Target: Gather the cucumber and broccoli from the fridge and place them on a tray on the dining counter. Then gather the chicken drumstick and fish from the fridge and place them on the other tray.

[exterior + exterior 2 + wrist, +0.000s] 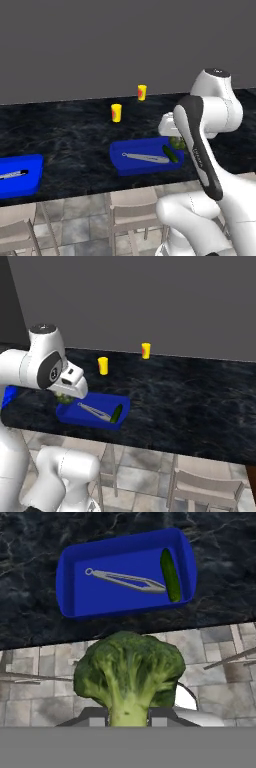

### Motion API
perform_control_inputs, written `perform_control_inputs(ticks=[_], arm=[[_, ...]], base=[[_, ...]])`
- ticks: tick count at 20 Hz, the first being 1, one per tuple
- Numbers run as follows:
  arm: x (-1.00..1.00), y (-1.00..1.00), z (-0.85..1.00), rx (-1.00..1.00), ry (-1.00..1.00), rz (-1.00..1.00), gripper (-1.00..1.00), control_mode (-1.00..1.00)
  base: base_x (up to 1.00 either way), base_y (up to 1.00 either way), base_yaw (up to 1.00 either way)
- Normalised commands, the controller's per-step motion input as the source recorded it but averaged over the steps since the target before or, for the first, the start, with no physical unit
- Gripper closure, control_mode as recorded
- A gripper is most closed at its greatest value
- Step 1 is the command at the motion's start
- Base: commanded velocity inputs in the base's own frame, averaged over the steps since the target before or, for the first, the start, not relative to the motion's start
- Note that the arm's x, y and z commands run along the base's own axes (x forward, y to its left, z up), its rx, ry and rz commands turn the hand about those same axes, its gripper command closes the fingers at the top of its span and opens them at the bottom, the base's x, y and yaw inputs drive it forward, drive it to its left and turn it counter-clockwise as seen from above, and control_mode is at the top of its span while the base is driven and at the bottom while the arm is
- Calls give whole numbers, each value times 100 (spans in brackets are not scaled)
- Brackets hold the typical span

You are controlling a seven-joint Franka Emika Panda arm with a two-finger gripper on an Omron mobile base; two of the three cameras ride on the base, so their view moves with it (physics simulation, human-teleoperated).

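Flat, even rendered light fills all three views, with no visible source and no glare. The long black marbled stone desk (75, 135) stays dark and dull, showing faint grey veining. The deep blue plastic tray (125, 602) casts almost no shadow. Edges look soft and slightly pixelated; straight lines stay undistorted.
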Motion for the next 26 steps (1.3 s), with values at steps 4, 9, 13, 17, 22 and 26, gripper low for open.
perform_control_inputs(ticks=[4,9,13,17,22,26], arm=[[85,18,-65,-1,4,3,100,-100],[61,22,-41,-4,-4,0,100,-100],[47,23,-37,-9,-5,0,100,-100],[41,14,-27,-4,0,0,100,-100],[36,5,-20,0,0,0,100,-100],[32,2,-24,0,0,0,100,-100]], base=[[0,0,0],[0,0,0],[0,0,0],[0,0,0],[0,0,0],[0,0,0]])
